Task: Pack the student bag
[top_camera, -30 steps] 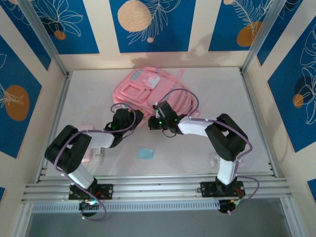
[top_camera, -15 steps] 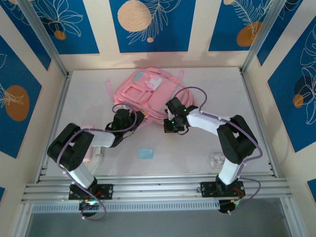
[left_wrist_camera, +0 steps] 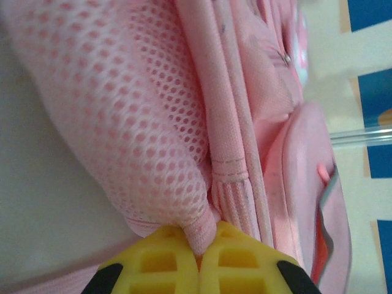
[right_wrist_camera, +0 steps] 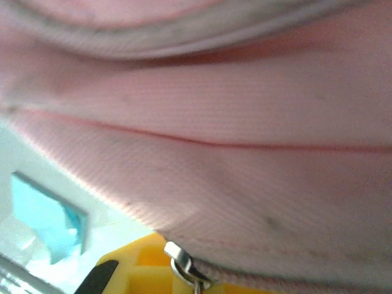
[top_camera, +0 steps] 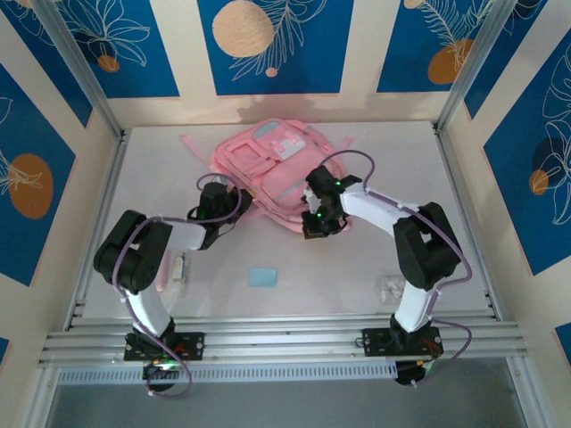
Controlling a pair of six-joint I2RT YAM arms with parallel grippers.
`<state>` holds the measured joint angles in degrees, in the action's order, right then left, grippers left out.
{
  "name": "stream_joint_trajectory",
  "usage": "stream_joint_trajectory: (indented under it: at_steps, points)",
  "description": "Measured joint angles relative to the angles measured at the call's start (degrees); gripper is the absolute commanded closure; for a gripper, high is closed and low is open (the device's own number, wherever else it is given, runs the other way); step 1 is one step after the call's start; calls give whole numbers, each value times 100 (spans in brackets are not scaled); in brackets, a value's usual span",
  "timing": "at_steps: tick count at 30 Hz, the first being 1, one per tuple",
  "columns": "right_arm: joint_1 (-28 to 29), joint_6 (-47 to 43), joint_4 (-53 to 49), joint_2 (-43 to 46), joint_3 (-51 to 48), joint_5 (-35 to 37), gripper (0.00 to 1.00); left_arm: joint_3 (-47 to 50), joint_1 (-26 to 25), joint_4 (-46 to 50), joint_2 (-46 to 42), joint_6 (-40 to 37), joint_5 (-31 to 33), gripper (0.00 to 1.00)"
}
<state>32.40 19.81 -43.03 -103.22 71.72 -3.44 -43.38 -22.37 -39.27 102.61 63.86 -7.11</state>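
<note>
Your student bag point(top_camera: 272, 165) is lying flat on the white table point(top_camera: 393, 160), at the far side near the back wall, about in the middle. Its front pockets and its little white and pink patch are facing up. Thin pink straps are sticking out at its far corners.

Both of your arms are reaching out to the near edge of the bag, one on each side.

Your left gripper point(top_camera: 239, 205) is touching the bag's near left corner. In the left wrist view, the left gripper point(left_wrist_camera: 199, 245) is squeezing tight, with its yellow fingers point(left_wrist_camera: 153, 263) pressing together. They are pinching a small fold of pink cloth right where the mesh pocket point(left_wrist_camera: 128, 122) is meeting the bag's seam. The rest of the bag is stretching away above the fingers.

Your right gripper point(top_camera: 314, 225) is sitting at the bag's near right edge. In the right wrist view, the right gripper point(right_wrist_camera: 177, 263) is also closing tight. Its yellow fingers point(right_wrist_camera: 144, 260) are pressing on the bottom edge of the pink cloth, just by a small metal zipper pull point(right_wrist_camera: 184, 269). The pink bag is taking up most of that view, very close and a bit blurry.

A small blue square point(top_camera: 263, 277) is lying on the table nearer to you, well apart from the bag. It is also showing in the right wrist view point(right_wrist_camera: 46, 220), down at the left.
</note>
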Motion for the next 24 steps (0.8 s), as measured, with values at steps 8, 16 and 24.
stream_joint_trajectory:
  at_steps: [8, 16, 24]
  points:
    - [625, 522, 466, -831, 815, -925, 100, -1128, 334, 431, 564, -306, -308, 55]
    - [619, 1139, 986, -1320, 1655, -1290, 100, -442, 310, 848, -568, -437, -551, 41]
    - [573, 1484, 1259, -1340, 1626, -1585, 100, 555, -37, 745, -1104, 37, -501, 40]
